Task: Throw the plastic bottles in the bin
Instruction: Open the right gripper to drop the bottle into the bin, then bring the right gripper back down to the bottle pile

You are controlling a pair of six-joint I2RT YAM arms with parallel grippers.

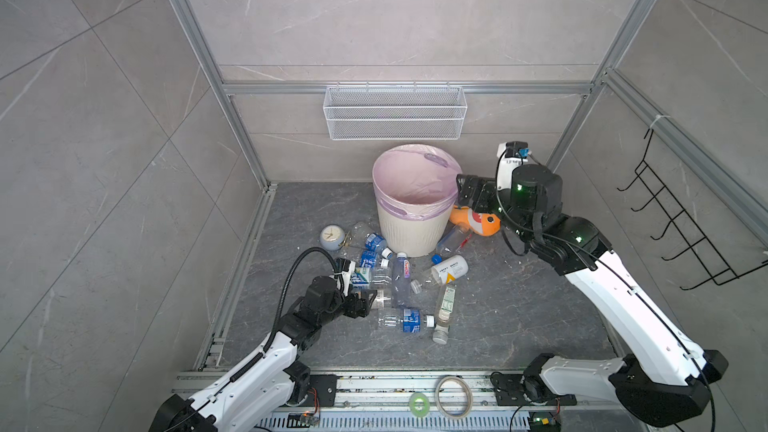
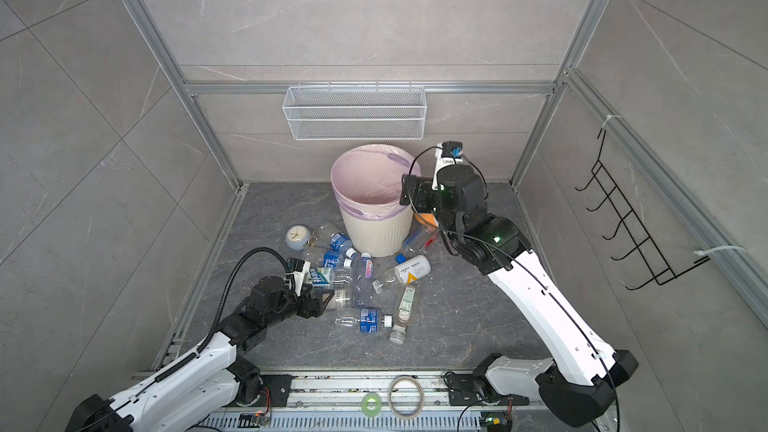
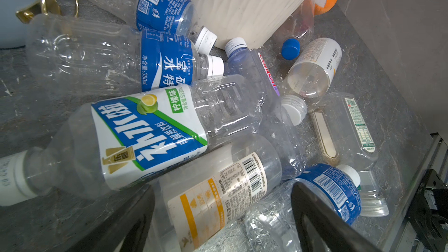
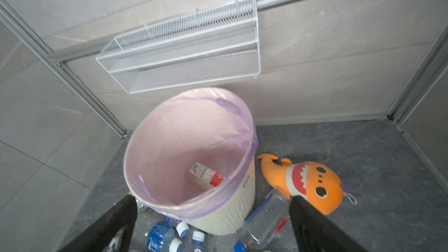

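Right end effector [image 4: 211,204] hangs by the bin [image 1: 409,230] rim, jaws spread wide and empty; one carton [image 4: 208,174] lies inside, so this reads as a drop just made. Left end effector [image 3: 221,204] sits low in the bottles [image 1: 395,284] on the floor in front of the bin, jaws open around a yellow-label bottle [image 3: 213,190], not clamped. Next, I'd say: close and lift. Only the right wrist view sees into the bin.

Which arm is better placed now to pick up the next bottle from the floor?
Left, probably. The left gripper is open and low, right at the plastic bottles. The right gripper is open, raised beside the bin rim.
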